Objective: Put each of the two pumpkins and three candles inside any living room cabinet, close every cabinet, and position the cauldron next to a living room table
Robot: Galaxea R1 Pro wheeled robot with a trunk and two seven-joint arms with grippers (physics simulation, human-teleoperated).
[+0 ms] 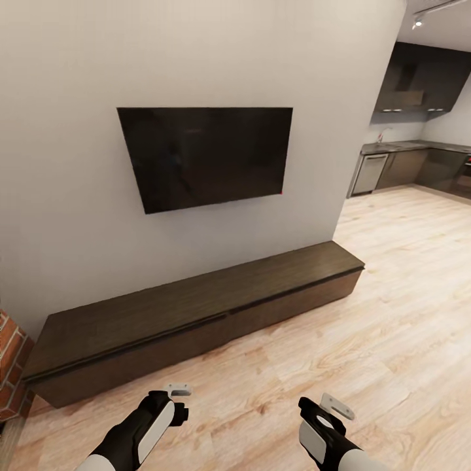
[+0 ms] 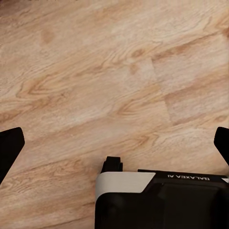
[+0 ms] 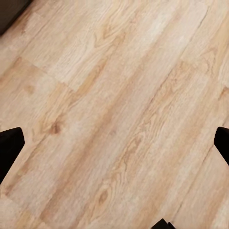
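One broad pale wall point(image 1: 65, 163) carries a dark television point(image 1: 206, 157); beneath it the long dark brown cabinet point(image 1: 196, 307) stands against the wall on the light wood floor point(image 1: 366, 340), its drawer fronts all flush and shut; a grey kitchen point(image 1: 412, 157) lies far off to the right. Smaller and nearest, the left pincer point(image 2: 114, 143) and the right pincer point(image 3: 114, 143) hang over bare floorboards, each spread wide and holding nothing, its black fingertips point(image 2: 10, 143) at the frame's edges.
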